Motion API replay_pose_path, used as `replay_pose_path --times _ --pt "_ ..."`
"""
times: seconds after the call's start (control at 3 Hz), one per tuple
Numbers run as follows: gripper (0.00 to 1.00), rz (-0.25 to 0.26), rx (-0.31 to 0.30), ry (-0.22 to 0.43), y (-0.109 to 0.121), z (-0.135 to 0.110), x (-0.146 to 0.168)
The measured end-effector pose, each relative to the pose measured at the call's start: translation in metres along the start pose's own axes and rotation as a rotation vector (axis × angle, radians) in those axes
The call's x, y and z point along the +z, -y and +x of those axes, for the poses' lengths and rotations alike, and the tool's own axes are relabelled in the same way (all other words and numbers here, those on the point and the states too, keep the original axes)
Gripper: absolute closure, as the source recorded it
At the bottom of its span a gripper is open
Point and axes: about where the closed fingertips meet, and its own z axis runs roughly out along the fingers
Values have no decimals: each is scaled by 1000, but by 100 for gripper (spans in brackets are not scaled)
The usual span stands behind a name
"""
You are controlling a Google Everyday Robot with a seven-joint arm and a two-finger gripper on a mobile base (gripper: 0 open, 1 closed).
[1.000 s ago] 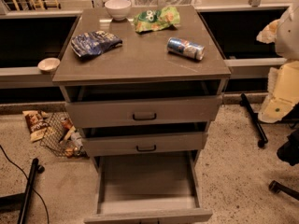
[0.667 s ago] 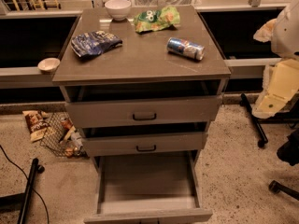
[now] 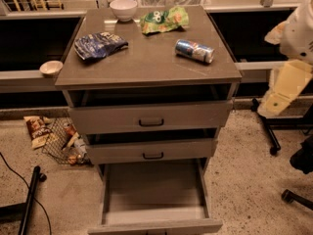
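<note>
A grey drawer cabinet [image 3: 146,70] fills the middle of the camera view. On its top lie a blue chip bag [image 3: 99,44], a green chip bag [image 3: 165,19] and a can [image 3: 194,51] on its side, with a white bowl [image 3: 123,9] at the back. The bottom drawer [image 3: 155,195] is pulled far out and looks empty. The top drawer [image 3: 150,116] and middle drawer [image 3: 152,151] stand slightly ajar. My gripper [image 3: 283,89] shows as a white and cream shape at the right edge, beside the cabinet and touching nothing; the can is the nearest item.
A small white dish [image 3: 51,67] rests on the ledge left of the cabinet. Snack packets [image 3: 38,130] and a wire basket [image 3: 66,141] lie on the floor at the left. A black pole [image 3: 29,199] crosses the bottom left. Chair legs and a caster [image 3: 288,196] stand at the right.
The arm at the right edge has shifted slightly leftward toward the cabinet. The items on the cabinet and the drawers have not moved.
</note>
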Motion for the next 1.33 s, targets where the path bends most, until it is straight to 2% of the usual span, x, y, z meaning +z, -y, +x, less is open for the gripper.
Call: replay_pose_path --times 0.67,1.0,1.33 --pt "0 16 146 124 76 8 48" --pt "0 39 185 193 107 -1 68" --pt "0 60 204 271 135 -25 92"
